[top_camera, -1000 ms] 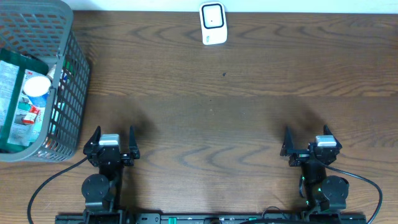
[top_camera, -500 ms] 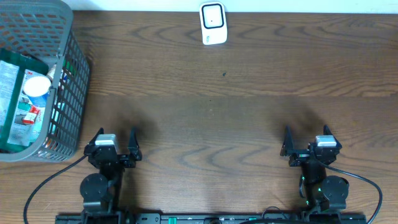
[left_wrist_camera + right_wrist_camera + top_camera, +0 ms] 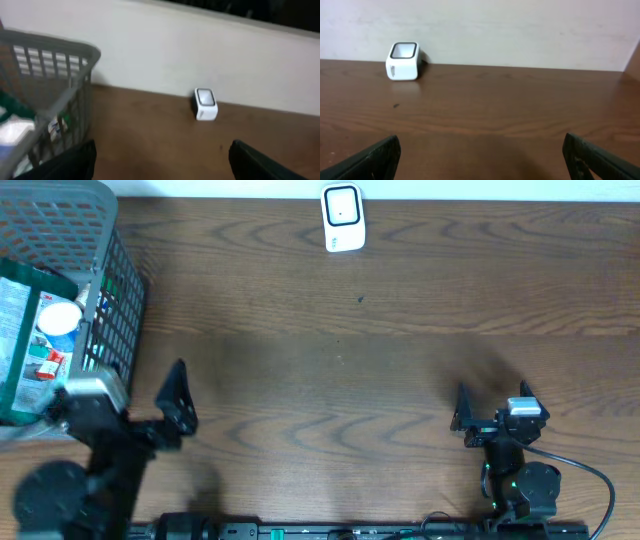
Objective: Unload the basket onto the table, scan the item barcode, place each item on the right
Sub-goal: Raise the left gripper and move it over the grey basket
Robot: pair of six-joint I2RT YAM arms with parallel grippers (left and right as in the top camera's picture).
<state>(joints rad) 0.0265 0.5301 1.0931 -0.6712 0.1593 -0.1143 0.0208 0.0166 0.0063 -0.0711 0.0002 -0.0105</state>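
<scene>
Your left gripper (image 3: 162, 150): jaws apart, beside the basket (image 3: 128, 300) | right gripper (image 3: 491, 395): apart | scanner (image 3: 342, 218) well away | basket items blurred, possibly packets (image 3: 18, 340)

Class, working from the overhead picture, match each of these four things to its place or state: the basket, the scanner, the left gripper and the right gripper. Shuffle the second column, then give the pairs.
Column one
1. basket
2. scanner
3. left gripper
4. right gripper

Column two
A. white, at the middle of the far edge of the table
B. grey mesh, at the far left end
C. near edge on the right, jaws open, nothing between them
D. near edge on the left, close beside the basket, jaws open

Pairs: 1-B, 2-A, 3-D, 4-C
</scene>
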